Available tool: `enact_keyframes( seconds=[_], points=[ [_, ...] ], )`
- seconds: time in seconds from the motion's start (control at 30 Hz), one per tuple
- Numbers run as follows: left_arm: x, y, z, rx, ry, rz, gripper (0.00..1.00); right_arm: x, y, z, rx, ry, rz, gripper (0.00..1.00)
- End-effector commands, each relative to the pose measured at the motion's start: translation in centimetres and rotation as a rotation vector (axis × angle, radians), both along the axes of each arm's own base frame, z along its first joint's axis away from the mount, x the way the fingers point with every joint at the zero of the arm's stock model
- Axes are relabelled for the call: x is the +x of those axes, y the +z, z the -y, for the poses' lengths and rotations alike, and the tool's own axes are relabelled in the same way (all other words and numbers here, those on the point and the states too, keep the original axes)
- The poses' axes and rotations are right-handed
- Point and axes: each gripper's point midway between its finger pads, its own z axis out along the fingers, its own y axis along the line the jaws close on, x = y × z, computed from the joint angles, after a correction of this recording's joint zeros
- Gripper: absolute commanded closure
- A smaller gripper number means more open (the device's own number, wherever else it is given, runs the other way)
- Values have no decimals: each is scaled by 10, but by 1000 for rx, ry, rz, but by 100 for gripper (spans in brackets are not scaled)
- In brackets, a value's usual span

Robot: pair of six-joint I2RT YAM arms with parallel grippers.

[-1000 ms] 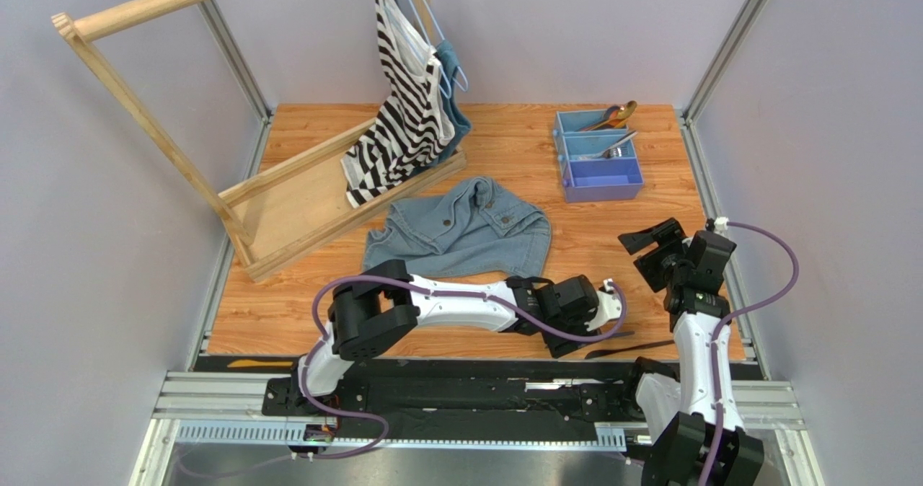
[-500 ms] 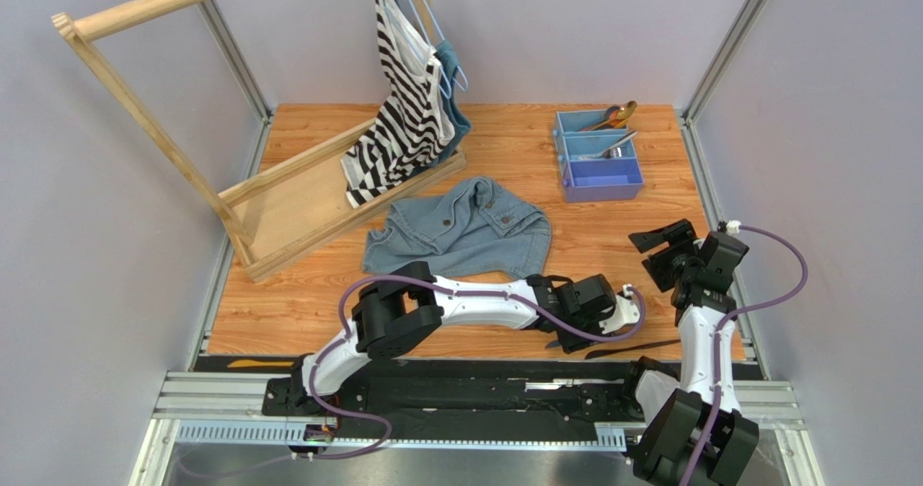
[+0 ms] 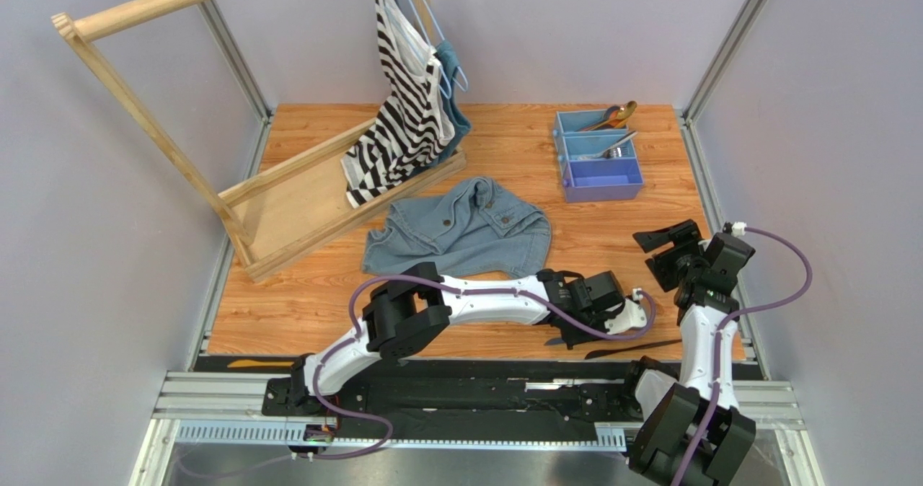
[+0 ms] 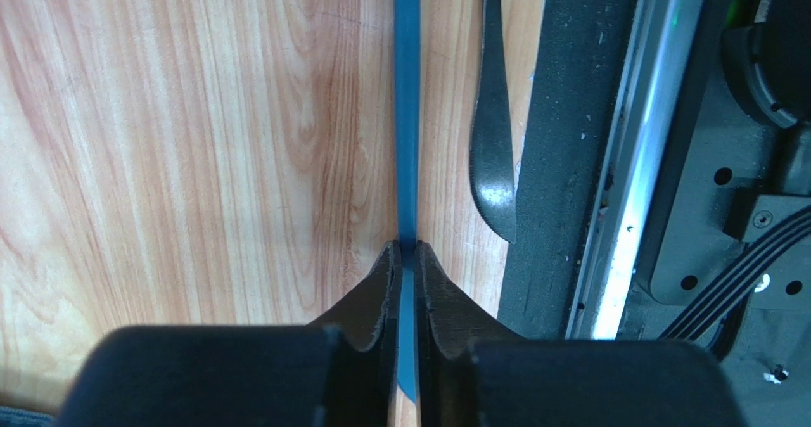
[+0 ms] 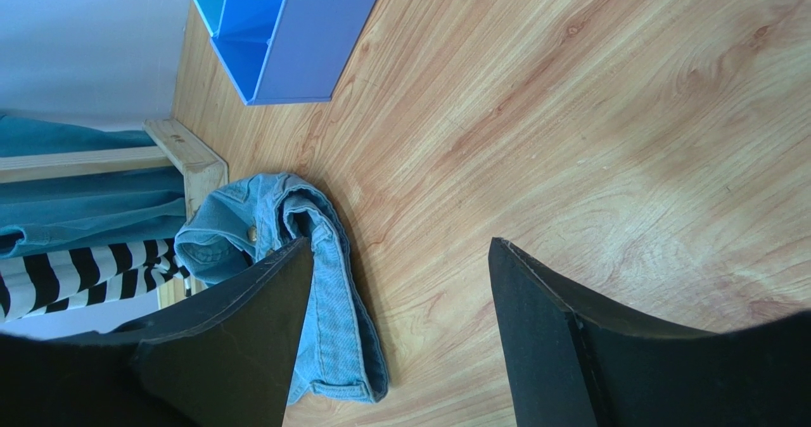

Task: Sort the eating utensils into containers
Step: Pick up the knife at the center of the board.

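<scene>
My left gripper is shut on the handle of a slim blue utensil that lies flat on the wooden table near its front edge. A dark serrated knife lies just right of it, beside the black strip. From above, the left gripper is stretched far right, with the knife just in front of it. The light blue tray stands at the back right, holding a gold spoon and a silver fork. My right gripper hangs open and empty above the table.
A crumpled denim garment lies mid-table, also in the right wrist view. A wooden rack with hanging striped clothing fills the back left. A yellow utensil lies on the black strip at the near left. The rail runs along the front edge.
The left arm has reached further right and its jaws have closed onto the blue utensil. The right arm drifted slightly right and stays open.
</scene>
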Motion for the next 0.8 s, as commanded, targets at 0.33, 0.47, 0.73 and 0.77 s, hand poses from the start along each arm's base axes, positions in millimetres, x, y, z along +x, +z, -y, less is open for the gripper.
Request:
enact_keyframes(
  seconds=[0.33,0.47,0.73,0.77],
  points=[
    [-3,-23,-63,101,93,-85,100,7,24,3,-26,23,85,30],
    [20,-3,-72,42,197,-73,100,7,30,-6,-15,76,118,30],
    [59,17,-92,-52,372,-93,100,4,40,-19,-9,148,171,30],
    [66,24,-95,-68,393,-93,100,3,41,-23,2,165,177,30]
  ],
)
